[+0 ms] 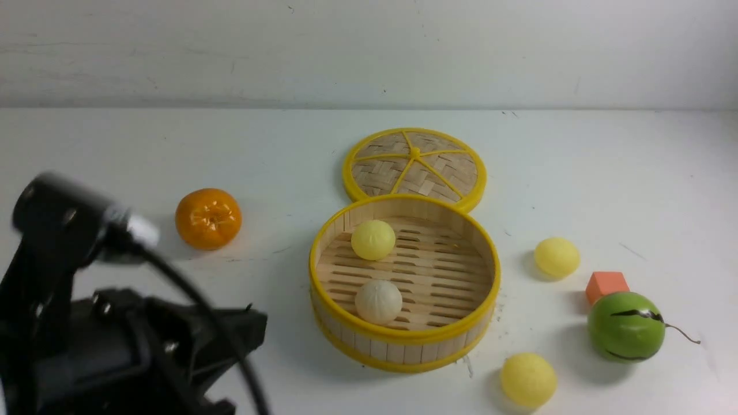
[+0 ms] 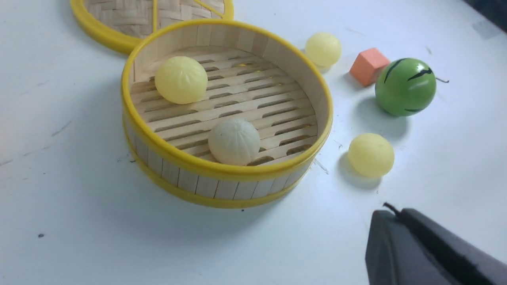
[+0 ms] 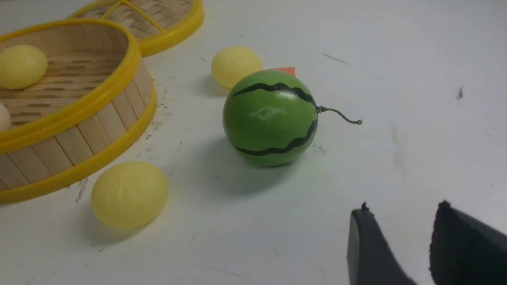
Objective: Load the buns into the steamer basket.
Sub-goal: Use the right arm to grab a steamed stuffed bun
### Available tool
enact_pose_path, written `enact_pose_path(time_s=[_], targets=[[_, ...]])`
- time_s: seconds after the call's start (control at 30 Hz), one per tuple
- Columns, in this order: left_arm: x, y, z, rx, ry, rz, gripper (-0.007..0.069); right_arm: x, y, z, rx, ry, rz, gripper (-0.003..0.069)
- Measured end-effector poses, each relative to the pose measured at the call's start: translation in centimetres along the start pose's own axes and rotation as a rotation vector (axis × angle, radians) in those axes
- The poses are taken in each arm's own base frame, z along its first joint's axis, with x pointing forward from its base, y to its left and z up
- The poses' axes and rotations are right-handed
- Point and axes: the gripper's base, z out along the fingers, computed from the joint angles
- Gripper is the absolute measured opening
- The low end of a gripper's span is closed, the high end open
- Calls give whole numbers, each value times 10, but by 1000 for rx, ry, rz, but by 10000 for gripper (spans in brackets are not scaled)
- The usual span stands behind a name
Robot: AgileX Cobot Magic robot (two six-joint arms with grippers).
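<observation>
The steamer basket (image 1: 403, 340) stands mid-table. Inside it lie one pale yellow bun (image 1: 373, 240) at the far left and the off-white pleated bun (image 1: 378, 302) at the near side. Two pale yellow buns lie on the table to its right: one farther (image 1: 556, 257), one nearer (image 1: 528, 380). My left gripper (image 2: 390, 213) is shut and empty, high at the near left of the basket (image 2: 222, 186). My right gripper (image 3: 402, 208) is open and empty, near the melon, apart from the nearer bun (image 3: 129, 194). It is out of the front view.
The woven lid (image 1: 415, 164) lies flat behind the basket, touching its rim. A glossy tangerine (image 1: 208, 218) sits left of the basket. A green melon (image 1: 625, 326) with a stem and an orange cube (image 1: 605, 285) sit at the right, between the two loose buns.
</observation>
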Motion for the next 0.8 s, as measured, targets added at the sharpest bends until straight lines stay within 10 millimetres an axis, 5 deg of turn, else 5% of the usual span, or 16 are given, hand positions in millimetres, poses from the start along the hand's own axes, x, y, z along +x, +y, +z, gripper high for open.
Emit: enact_pose_path(time_s=[0.13,0.27,0.53,0.63,0.8], targets=[[29,9,-24,11,-164,-18,-13,-1,1,0,-10,-13,30,241],[50,15,-47,35,-290,-22,-13,-10,5,0,-71,-122,247,241],[74,20,-55,46,-316,-22,-13,-38,2,-8,-149,-419,581,241],[77,20,-54,45,-298,-21,-13,-47,7,-13,-168,-368,554,241],[80,20,-53,44,-261,-20,-13,-99,24,-22,-147,-51,374,241]])
